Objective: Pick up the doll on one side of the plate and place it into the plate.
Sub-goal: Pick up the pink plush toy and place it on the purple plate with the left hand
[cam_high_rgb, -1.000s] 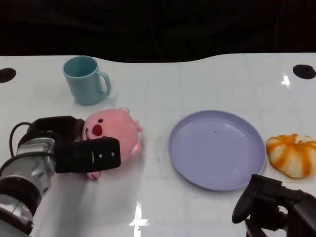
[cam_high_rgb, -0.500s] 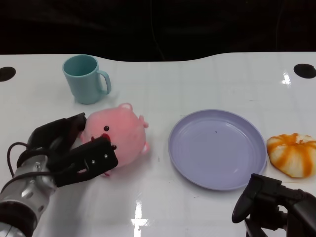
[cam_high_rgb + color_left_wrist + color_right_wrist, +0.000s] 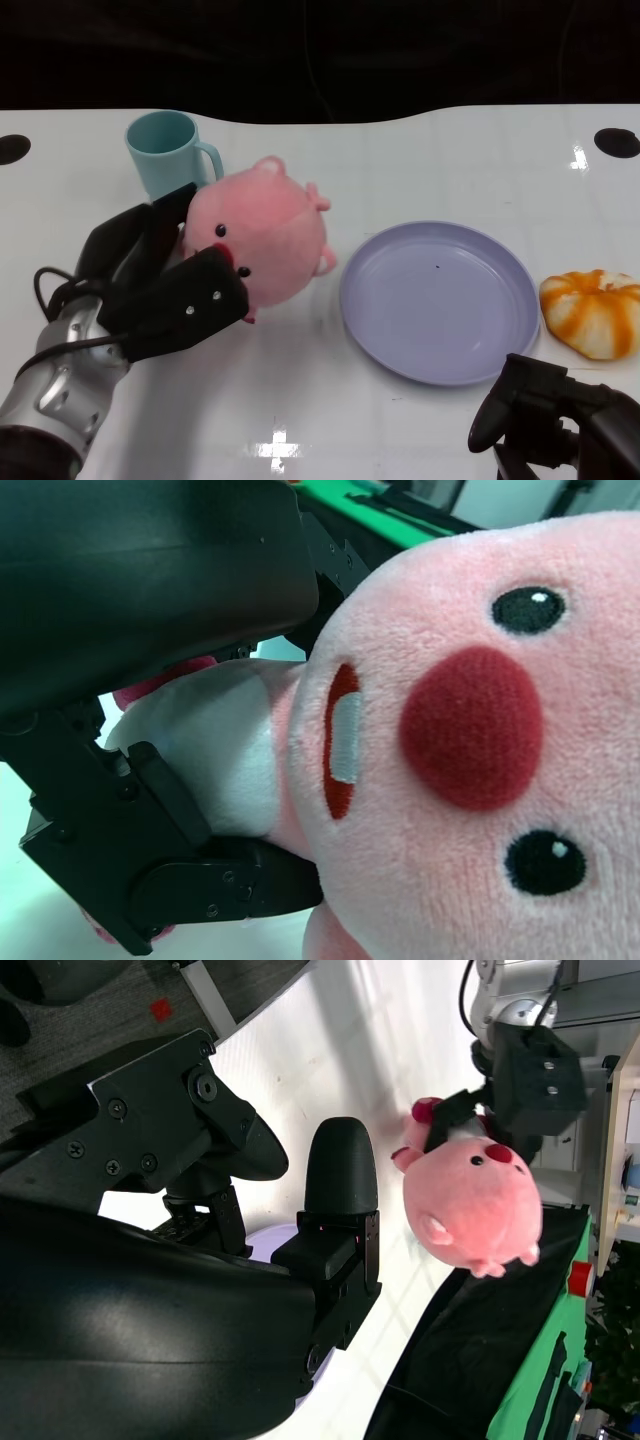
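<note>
Black fingers of the left hand (image 3: 165, 285) wrap the pink doll (image 3: 265, 235) from both sides, holding it clear of the white table (image 3: 420, 170), face turned toward the robot. From the left wrist view, the doll's red nose and black eyes fill the frame, its pale belly pressed between the fingers (image 3: 215, 885). To the doll's right lies the purple plate (image 3: 437, 302), bare and flat on the table, close beside the doll. Behind the hand and doll stands a teal mug (image 3: 165, 150), partly hidden by them. An orange-and-white striped plush (image 3: 592, 312) sits just beyond the plate's far right rim. At lower right, the right hand (image 3: 550, 410) rests near the table edge, fingers nearly closed, holding nothing.
</note>
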You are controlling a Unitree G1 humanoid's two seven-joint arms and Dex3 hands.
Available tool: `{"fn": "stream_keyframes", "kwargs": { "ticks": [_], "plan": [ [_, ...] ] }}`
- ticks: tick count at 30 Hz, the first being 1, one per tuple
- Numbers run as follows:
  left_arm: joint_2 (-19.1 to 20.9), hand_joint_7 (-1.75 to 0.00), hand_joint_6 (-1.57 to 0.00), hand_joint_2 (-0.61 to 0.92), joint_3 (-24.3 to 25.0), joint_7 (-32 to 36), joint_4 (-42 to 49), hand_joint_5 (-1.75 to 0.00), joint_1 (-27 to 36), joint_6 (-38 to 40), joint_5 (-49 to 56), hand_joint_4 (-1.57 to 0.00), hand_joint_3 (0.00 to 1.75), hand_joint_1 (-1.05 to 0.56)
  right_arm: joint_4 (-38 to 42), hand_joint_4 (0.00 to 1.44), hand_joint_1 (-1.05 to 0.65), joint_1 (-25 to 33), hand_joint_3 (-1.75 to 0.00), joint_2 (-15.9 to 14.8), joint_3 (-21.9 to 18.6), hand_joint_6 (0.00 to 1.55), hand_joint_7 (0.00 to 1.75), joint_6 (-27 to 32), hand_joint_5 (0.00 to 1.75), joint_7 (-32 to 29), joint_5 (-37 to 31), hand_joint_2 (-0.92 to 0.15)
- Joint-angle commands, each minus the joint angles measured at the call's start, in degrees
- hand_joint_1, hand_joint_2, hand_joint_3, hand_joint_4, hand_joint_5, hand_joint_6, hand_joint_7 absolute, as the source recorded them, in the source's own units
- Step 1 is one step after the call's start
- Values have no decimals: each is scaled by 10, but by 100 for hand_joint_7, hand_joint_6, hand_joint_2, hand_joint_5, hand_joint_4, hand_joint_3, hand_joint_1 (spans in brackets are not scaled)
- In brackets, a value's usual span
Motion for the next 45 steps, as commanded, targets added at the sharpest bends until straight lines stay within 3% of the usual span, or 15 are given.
{"fn": "stream_keyframes", "kwargs": {
  "ticks": [1, 9, 12, 15, 21, 25, 30, 34, 35, 36, 38, 40, 42, 44, 45],
  "plan": [
    [-9, -175, -74, 50, -8, -28, -44, -175, -16, 27, 7, -95, 116, -19, 0, 63, -5, -3, -120, 0, -3, 54, 154, 4, 175, 0, 10, -59],
    [-61, -175, -75, 43, -44, -42, -37, -175, -82, 43, 33, -96, 120, -18, 3, 62, -4, -6, -120, -2, 2, 53, 154, -2, 175, -1, 5, -61],
    [-94, -160, -83, 38, -60, -40, -6, -175, -114, 52, 40, -96, 124, -18, 1, 62, -4, -4, -120, -1, 5, 53, 155, -2, 175, -2, 5, -61],
    [-119, -172, -79, 36, -77, -42, 11, -175, -135, 71, 53, -96, 130, -18, -3, 62, -5, -3, -119, -2, 10, 52, 155, 1, 175, -4, 1, -61],
    [-154, -175, -78, 37, -103, -49, 54, -175, -165, 85, 68, -96, 127, -19, -7, 61, -6, 0, -117, -1, 16, 53, 155, 5, 175, -8, 0, -62],
    [-177, -175, -70, 50, -127, -53, 96, -175, -194, 96, 85, -90, 104, -22, -11, 61, -8, 2, -117, -1, 15, 52, 154, 9, 175, -9, 3, -61],
    [-205, -175, -67, 56, -137, -55, 156, -175, -226, 107, 88, -91, 94, -23, -13, 61, -8, 1, -117, -4, 18, 53, 153, 8, 174, -9, -4, -60],
    [-215, -161, -65, 69, -134, -73, 193, -175, -240, 99, 75, -87, 52, -24, -11, 61, -8, 1, -117, -2, 19, 54, 153, 5, 174, -10, -7, -60],
    [-215, -114, -68, 74, -129, -88, 198, -167, -241, 89, 65, -76, 39, -26, -12, 61, -8, 1, -117, -3, 19, 54, 152, 5, 174, -10, -8, -60],
    [-213, -85, -71, 79, -125, -107, 199, -162, -237, 73, 51, -71, 30, -26, -12, 61, -7, 1, -117, -2, 19, 54, 152, 4, 174, -9, -8, -60],
    [-206, -34, -46, 89, -128, -131, 197, -102, -231, 46, 41, -39, 19, -35, -12, 61, -7, 2, -118, -2, 18, 55, 152, 2, 174, -8, -6, -60],
    [-200, -17, -34, 91, -140, -140, 192, -74, -227, 40, 50, -27, 17, -41, -12, 61, -7, 3, -119, -1, 17, 55, 152, 2, 174, -7, -3, -60],
    [-195, -6, -17, 92, -161, -153, 182, -41, -228, 57, 72, -6, 21, -61, -12, 61, -7, 4, -119, -1, 16, 55, 152, 2, 174, -7, -2, -59],
    [-191, -2, -5, 92, -176, -167, 172, -11, -231, 71, 89, -1, 28, -77, -12, 61, -8, 4, -120, -1, 15, 55, 152, 0, 175, -7, -2, -59],
    [-189, -1, -2, 92, -181, -172, 168, -6, -232, 75, 95, -1, 30, -82, -12, 61, -8, 4, -120, -2, 14, 54, 152, 0, 175, -7, -1, -59]
  ]
}}
